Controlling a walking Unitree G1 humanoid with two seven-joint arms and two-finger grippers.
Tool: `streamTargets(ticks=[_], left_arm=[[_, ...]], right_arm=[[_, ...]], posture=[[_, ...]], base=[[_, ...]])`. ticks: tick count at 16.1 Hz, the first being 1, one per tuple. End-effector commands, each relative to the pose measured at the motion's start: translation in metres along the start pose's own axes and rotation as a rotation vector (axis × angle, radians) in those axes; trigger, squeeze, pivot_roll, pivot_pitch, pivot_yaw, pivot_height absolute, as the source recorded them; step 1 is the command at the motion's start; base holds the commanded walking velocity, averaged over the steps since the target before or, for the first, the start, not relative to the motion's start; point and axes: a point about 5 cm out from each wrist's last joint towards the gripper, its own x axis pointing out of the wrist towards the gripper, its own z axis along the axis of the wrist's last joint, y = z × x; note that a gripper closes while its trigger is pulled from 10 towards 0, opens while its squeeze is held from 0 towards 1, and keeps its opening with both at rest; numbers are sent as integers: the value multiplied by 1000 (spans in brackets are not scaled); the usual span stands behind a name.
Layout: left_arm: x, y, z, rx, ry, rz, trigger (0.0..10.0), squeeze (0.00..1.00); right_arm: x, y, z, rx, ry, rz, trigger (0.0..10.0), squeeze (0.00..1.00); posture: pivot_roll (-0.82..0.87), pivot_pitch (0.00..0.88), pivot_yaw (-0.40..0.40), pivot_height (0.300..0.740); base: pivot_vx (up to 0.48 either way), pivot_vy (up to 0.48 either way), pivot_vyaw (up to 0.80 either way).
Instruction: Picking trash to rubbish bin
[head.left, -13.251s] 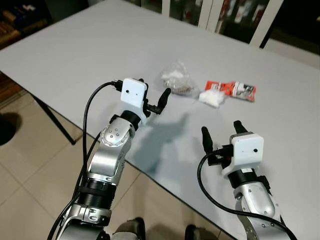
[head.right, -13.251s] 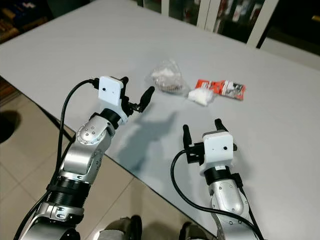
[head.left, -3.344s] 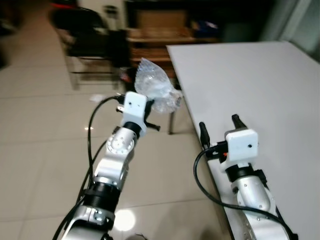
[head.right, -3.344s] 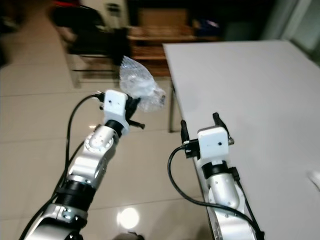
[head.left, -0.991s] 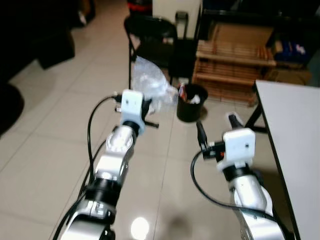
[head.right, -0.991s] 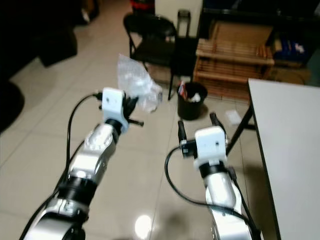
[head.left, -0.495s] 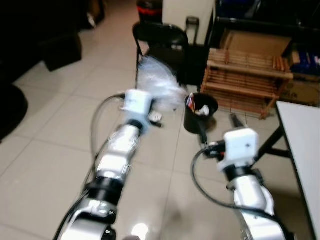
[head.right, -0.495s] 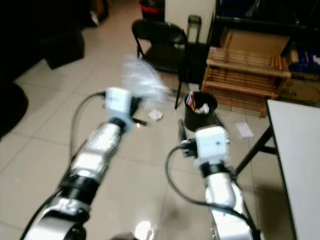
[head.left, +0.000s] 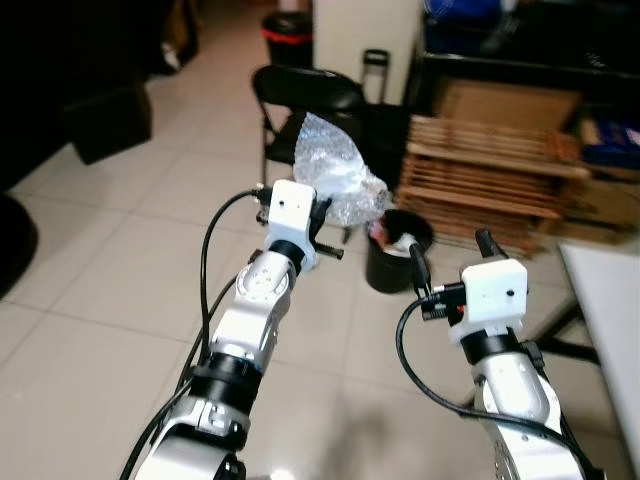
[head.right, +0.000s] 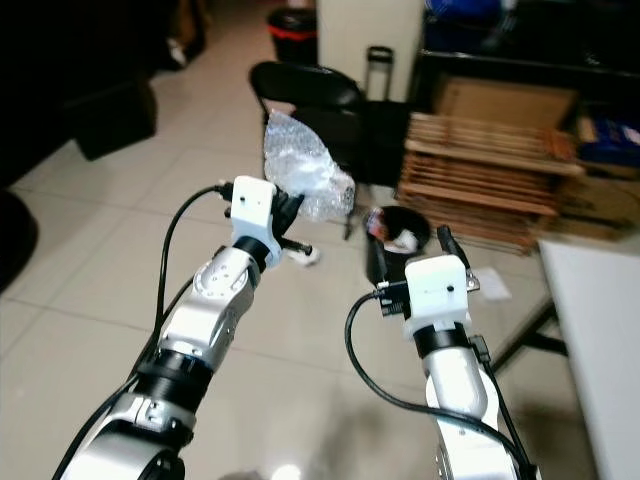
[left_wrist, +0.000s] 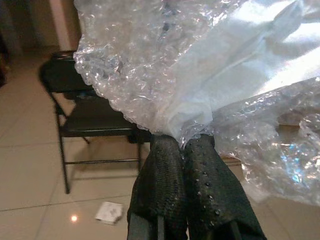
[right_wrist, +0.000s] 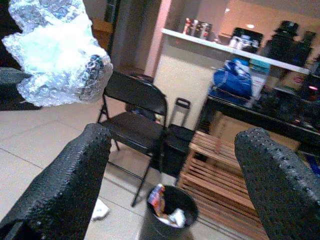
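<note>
So the left tool has its two fingers pressed together, pinching one crumpled bubble wrap bag that sticks up above it, held in the air over the tiled floor. One black bin sits on the floor just past and to the right of that tool, already with some trash inside. The right tool is spread wide, holding nothing, hovering just in front of the bin. One black folding chair stands beyond the bag, plus one wooden rack behind the bin.
</note>
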Motion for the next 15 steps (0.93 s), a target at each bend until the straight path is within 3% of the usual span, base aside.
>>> streamTargets(ticks=[1, 7, 12, 15], left_arm=[[0, 5, 1, 3, -4, 19, 0, 0], [0, 3, 0, -2, -4, 13, 0, 0], [1, 1, -1, -4, -1, 13, 0, 0], [1, 1, -1, -3, 1, 14, 0, 0]], right_arm=[[0, 1, 5, 9, -18, 7, 10000, 0], [0, 2, 6, 9, -16, 5, 10000, 0], [-1, 1, 6, 10, -10, 7, 10000, 0], [-1, 2, 6, 12, -10, 9, 10000, 0]], posture=[[49, 75, 6, 740], [47, 76, 7, 740], [35, 81, 7, 740], [35, 81, 7, 740]], base=[[465, 0, 0], [465, 0, 0], [464, 0, -771], [465, 0, 0]])
